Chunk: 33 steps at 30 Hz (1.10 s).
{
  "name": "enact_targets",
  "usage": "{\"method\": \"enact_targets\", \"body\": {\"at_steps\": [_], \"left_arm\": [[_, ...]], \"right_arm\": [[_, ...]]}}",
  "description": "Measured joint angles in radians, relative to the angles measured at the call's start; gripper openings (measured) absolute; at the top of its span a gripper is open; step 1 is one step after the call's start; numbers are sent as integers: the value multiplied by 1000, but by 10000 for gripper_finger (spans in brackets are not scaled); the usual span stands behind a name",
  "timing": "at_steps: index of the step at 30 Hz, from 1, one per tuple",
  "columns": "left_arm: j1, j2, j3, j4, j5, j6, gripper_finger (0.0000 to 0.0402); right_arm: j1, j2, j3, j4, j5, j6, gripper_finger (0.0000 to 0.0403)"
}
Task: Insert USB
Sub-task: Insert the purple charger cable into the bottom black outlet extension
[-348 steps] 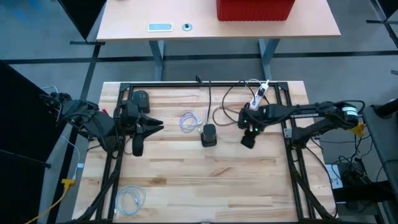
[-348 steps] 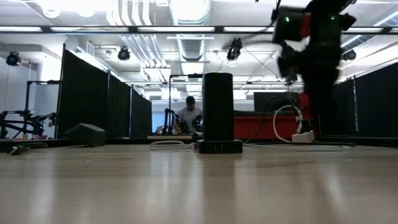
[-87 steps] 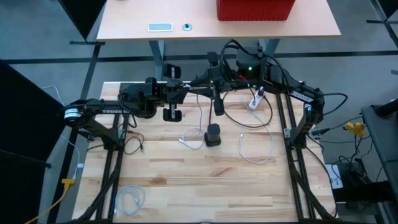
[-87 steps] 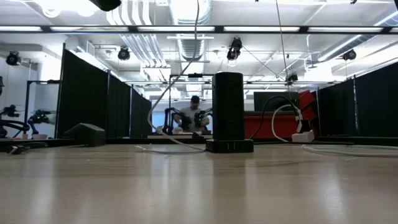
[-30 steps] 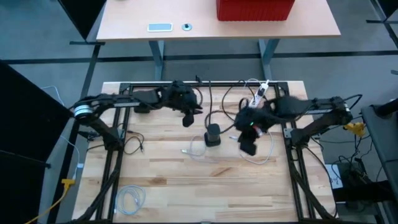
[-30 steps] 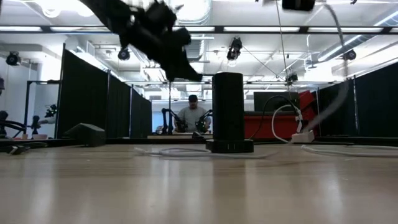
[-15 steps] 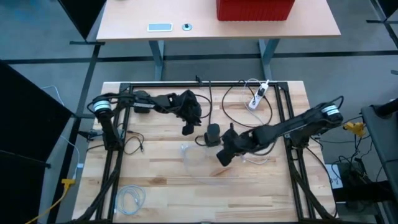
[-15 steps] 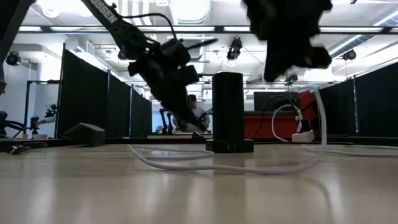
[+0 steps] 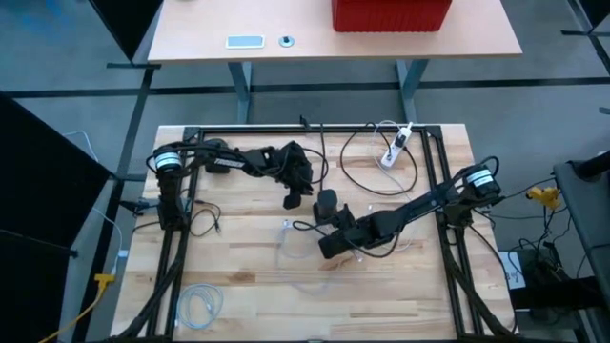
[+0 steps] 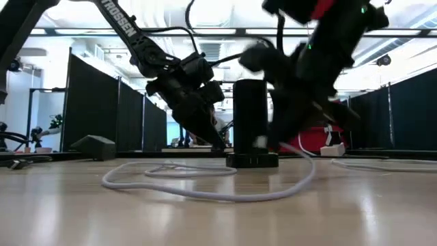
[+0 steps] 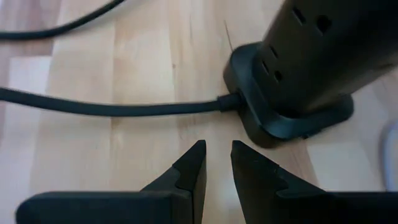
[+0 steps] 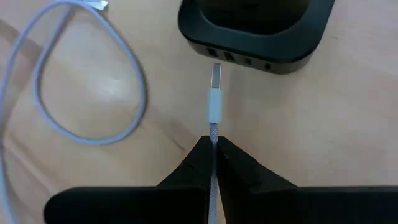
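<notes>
Just short of the hub (image 12: 255, 28) ports, the right gripper (image 12: 212, 148) pinches the cable behind the plug (image 12: 215, 93); the left gripper (image 11: 216, 163), narrowly parted and empty, waits beside the hub; misalignment could jam the plug or push the unbraced hub away.

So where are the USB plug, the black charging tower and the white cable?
USB plug (image 12: 216, 76), right wrist view, metal tip.
Black charging tower (image 10: 250, 116), low view, upright body.
White cable (image 12: 93, 138), right wrist view, loop on the table.

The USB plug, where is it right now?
In the right wrist view, the USB plug sits just short of the black charging tower, its cable pinched in the right tool.
</notes>
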Motion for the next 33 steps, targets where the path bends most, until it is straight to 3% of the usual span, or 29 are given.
{"method": "enact_targets", "body": {"at_steps": [10,20,33], "left_arm": [[-25,39,0,72,16,9,64],[-65,81,0,148,10,-13,64],[-68,85,1,128,0,-14,64]], "right_arm": [[-9,69,-28,23,14,43,0],[-66,68,-27,23,-40,-3,0],[-66,51,4,-67,-20,29,0]]}}
